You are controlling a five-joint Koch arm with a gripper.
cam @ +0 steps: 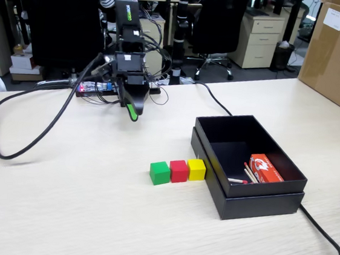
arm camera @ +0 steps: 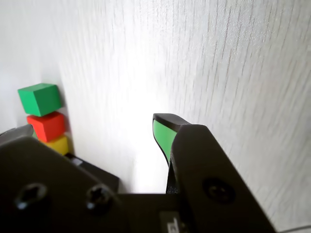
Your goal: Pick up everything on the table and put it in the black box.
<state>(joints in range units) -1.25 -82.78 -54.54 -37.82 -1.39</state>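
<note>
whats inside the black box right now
In the fixed view the black box holds a red-and-white matchbox and a few loose matches by its near wall. No cubes are inside. The near wall hides the floor strip just behind it.

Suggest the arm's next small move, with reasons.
Probably swing the gripper toward the small green cube, the row's open end. Green, red cube and yellow cube touch on the beige table, all outside the shallow black cardboard box.
</note>
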